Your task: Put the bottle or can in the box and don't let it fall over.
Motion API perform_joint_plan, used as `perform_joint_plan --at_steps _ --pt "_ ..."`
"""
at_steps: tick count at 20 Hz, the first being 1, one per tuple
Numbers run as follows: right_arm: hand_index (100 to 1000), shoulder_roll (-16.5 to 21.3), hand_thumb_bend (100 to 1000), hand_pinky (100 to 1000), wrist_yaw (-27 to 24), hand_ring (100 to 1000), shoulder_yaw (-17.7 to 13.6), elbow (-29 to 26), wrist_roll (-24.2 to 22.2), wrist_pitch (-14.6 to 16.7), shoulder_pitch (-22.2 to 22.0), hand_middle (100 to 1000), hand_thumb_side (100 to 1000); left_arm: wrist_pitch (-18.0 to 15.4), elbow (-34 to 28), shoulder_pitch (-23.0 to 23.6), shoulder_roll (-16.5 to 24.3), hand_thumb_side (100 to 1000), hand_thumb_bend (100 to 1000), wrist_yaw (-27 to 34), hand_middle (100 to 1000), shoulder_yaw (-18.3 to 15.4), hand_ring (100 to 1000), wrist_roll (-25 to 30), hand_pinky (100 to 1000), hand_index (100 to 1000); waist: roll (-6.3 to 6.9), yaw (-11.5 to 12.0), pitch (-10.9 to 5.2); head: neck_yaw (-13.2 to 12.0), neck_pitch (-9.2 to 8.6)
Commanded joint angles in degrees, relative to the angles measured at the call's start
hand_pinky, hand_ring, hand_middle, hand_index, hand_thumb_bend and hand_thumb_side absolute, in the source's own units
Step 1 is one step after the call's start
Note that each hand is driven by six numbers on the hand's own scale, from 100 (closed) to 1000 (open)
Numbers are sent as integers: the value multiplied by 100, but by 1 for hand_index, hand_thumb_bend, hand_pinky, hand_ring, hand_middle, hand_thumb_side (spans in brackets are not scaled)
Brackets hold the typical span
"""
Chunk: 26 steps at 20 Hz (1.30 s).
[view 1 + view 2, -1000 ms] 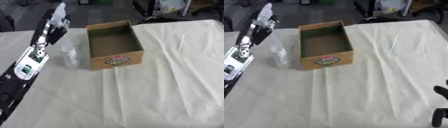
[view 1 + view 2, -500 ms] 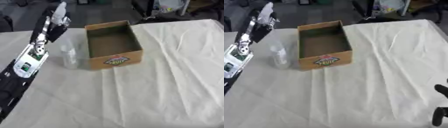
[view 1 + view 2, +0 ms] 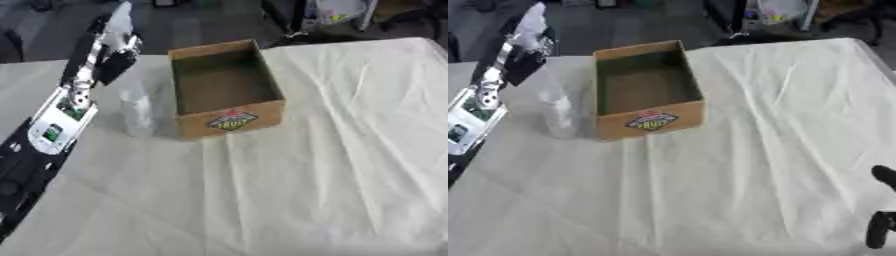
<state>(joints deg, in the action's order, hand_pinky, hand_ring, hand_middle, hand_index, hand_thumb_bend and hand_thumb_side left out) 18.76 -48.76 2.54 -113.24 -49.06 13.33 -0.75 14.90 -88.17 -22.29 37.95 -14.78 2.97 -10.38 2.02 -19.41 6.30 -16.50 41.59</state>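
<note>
A clear plastic bottle (image 3: 138, 113) stands upright on the white cloth, close against the left side of the open cardboard box (image 3: 229, 116). The box is empty and has a fruit label on its front. My left arm runs up from the lower left corner, and my left hand (image 3: 112, 46) hovers behind and above the bottle with its pale fingers stretched out, apart from the bottle. My right hand (image 3: 880, 226) rests at the lower right corner of the right eye view, fingers relaxed and holding nothing.
The white cloth covers the table (image 3: 332, 170) and lies wrinkled in front of and to the right of the box. Dark chairs and clutter (image 3: 341, 15) stand beyond the far edge.
</note>
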Motion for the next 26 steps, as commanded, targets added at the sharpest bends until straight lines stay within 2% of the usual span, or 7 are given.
perform_joint_plan --at_steps 1,11,13,17,26 --pt "924 43 100 558 -47 1000 -26 -136 28 2 40 1000 470 -9 -29 -106 239 867 211 -61 1000 -34 1000 26 1000 969 -15 1 -31 -8 -73" --pt "923 40 100 554 -35 1000 -19 -136 21 23 29 1000 470 -92 155 -149 310 873 193 114 1000 43 1000 36 1000 969 -33 4 -15 -11 -99" --pt "924 40 100 601 -33 1000 -20 -136 30 22 32 1000 470 -100 181 -163 322 872 190 149 1000 50 1000 8 1000 968 -32 -1 -11 -8 -103" --pt "923 38 100 750 -35 1000 -20 -136 59 17 41 1000 470 -119 212 -189 347 868 186 222 1000 68 1000 -22 1000 966 -30 -13 -4 -7 -107" --pt "922 38 100 760 -41 1000 -12 -136 112 4 58 1000 470 -107 267 -234 416 852 180 245 1000 62 1000 -78 1000 962 -26 -40 -1 -4 -108"
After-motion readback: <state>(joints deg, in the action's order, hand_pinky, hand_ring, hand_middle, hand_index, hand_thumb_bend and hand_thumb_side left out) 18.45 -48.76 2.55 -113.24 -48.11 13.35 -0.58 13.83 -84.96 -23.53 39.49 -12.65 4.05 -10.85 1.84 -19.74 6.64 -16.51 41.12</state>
